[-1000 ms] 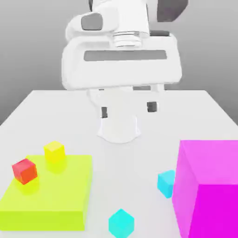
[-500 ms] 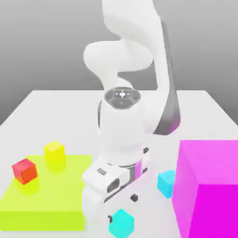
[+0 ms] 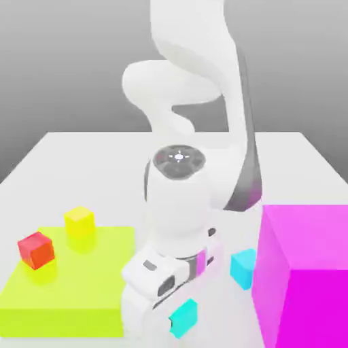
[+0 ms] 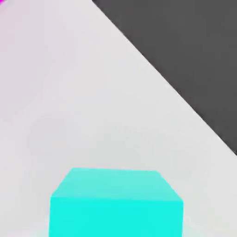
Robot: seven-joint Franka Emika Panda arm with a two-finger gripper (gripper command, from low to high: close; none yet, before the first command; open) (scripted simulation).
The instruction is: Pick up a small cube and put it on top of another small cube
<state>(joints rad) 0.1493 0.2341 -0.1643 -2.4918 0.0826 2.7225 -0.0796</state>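
Exterior view: my white arm bends down over the near part of the white desk, and my gripper sits low at about 6 o'clock in the frame. I cannot tell whether it is apart or closed on a cube, since the hand's body covers it. The small cyan cube lies on the desk between my fingers, under my hand, showing at its 5 o'clock side, partly hidden by it. A second cyan cube rests on the desk at about 1 o'clock from the first, close to the left face of the large magenta block, which occupies the 4 o'clock corner of the frame. A flat yellow-green slab lies at 8 o'clock; on it stand a small red cube near its left edge and a small yellow cube at its far edge, the two apart from each other.

Hand view: the small cyan cube appears close, resting on the desk, with its top face and one side face visible. A magenta tint colours one corner of the desk surface, and a dark background lies beyond the desk's edge.
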